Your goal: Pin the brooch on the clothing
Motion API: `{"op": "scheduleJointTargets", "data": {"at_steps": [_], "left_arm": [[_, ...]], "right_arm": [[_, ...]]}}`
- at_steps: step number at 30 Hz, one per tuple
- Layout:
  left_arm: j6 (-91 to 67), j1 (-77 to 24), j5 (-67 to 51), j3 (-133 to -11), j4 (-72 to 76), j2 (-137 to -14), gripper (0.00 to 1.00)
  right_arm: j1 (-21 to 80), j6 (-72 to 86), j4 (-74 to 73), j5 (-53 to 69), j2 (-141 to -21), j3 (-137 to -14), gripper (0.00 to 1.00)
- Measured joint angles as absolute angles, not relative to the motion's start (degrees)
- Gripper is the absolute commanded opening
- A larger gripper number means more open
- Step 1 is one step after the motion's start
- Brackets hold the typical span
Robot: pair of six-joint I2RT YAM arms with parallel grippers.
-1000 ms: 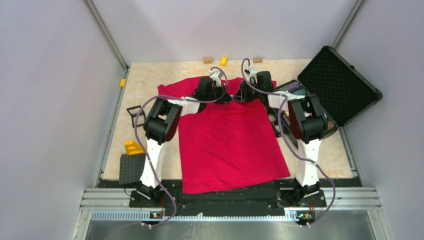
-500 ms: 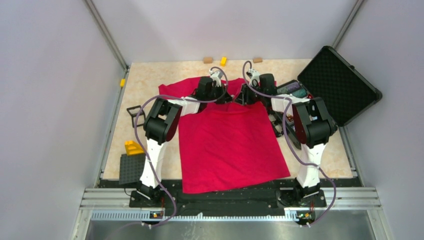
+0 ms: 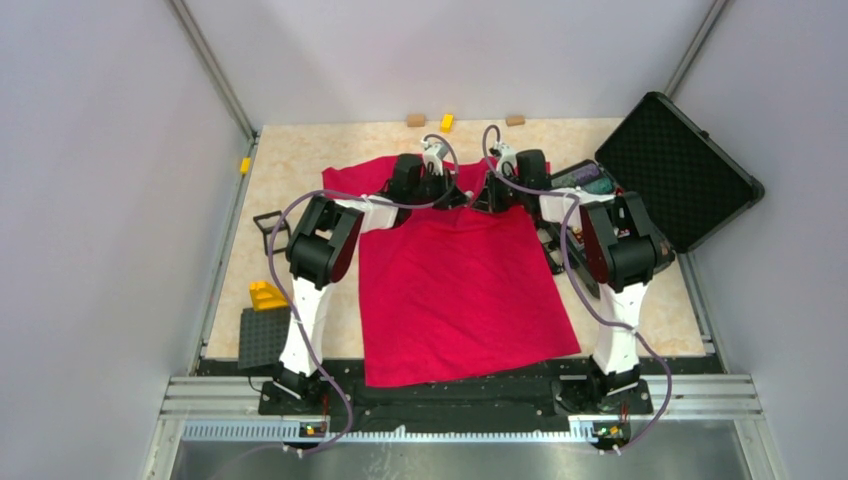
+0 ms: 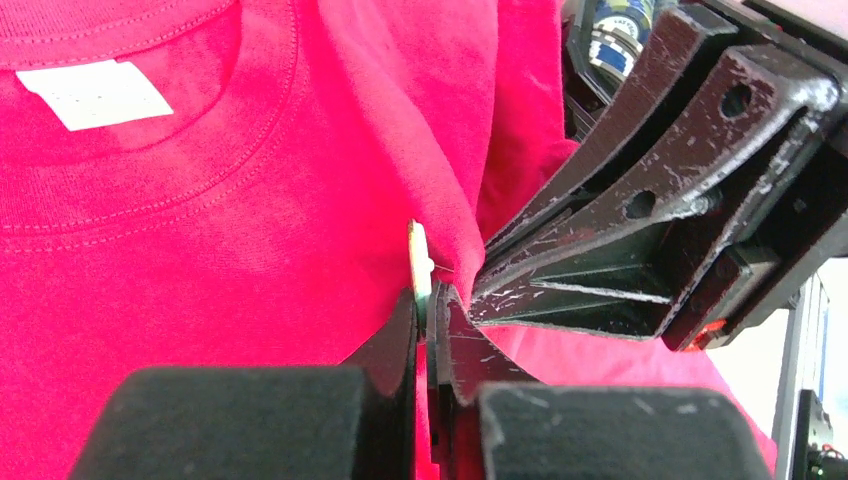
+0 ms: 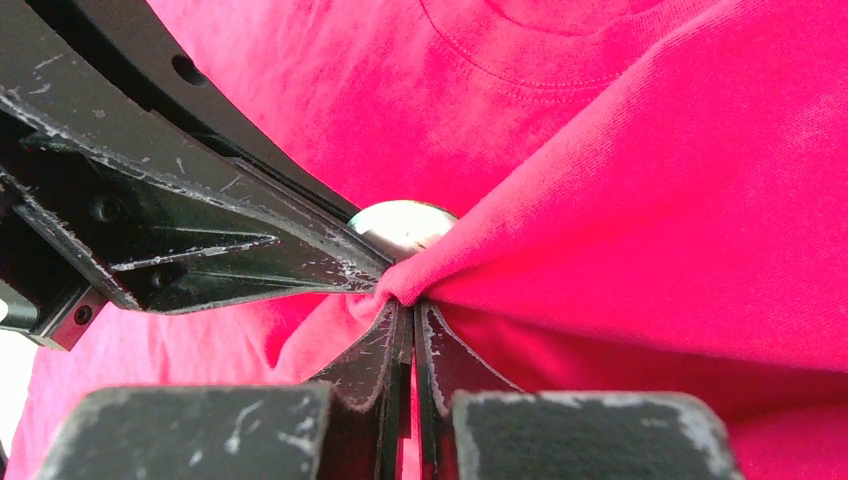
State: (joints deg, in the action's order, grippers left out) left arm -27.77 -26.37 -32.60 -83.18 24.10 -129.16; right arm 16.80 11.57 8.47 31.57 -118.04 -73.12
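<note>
The red T-shirt lies flat on the table, its collar at the far end and its white neck label showing. Both grippers meet just below the collar. My left gripper is shut on the brooch, a small disc seen edge-on, held against a raised fold of shirt. In the right wrist view the brooch shows as a shiny round back behind the fold. My right gripper is shut on that pinched-up fold of the T-shirt, tip to tip with the left gripper.
An open black case with trinkets stands at the right. A yellow brick and a black baseplate lie at the left. Small blocks sit along the back edge.
The right arm's elbow has shifted slightly and the right gripper has edged a little toward me. Both grippers are now closed and together at the collar.
</note>
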Motion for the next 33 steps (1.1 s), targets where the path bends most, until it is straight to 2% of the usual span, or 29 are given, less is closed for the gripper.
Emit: {"op": "scheduleJointTargets", "data": {"at_steps": [14,33], "left_arm": [[-23.24,-25.23,-40.14,-81.87,26.83,-129.05,0.0],[-19.38,-24.82,-43.33,-80.95,25.32,-128.99,0.0]], "right_arm": [[16.27,11.44,4.16,36.69,-119.42,-76.01,0.0],[15.62,9.82,-9.98,43.62,-125.51,-85.97,0.0]]}}
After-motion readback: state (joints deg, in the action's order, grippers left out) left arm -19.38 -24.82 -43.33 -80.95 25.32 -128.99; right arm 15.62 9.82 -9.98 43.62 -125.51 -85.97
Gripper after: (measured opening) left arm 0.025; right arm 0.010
